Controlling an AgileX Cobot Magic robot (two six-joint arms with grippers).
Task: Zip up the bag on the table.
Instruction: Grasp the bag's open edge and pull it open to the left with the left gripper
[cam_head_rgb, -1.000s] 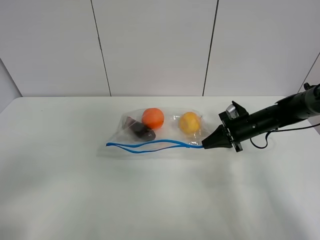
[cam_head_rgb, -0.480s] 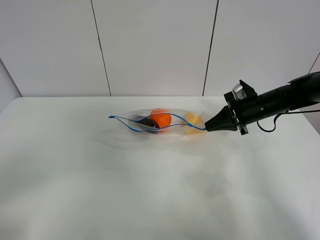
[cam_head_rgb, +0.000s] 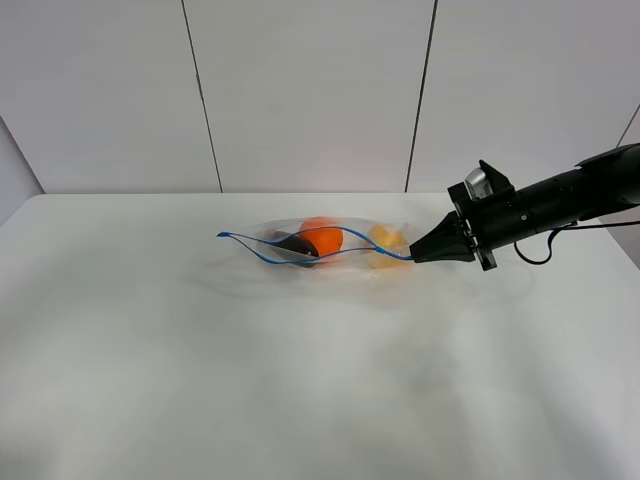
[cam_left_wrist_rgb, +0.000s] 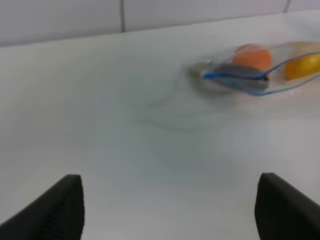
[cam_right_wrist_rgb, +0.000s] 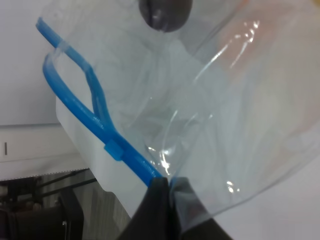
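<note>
Clear fruit bag (cam_head_rgb: 352, 250) is resting on the white table, right gripper (cam_head_rgb: 415, 255) pinching its blue zipper strip (cam_head_rgb: 262, 255) at the three-o'clock end, left gripper (cam_left_wrist_rgb: 170, 202) hanging wide apart, so the unanchored, gaping bag is risking dragging or slipping free.

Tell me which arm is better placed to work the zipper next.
Probably left: the left claw is open and free, facing the bag, while the right claw is shut on its blue zipper strip, anchoring it.
</note>
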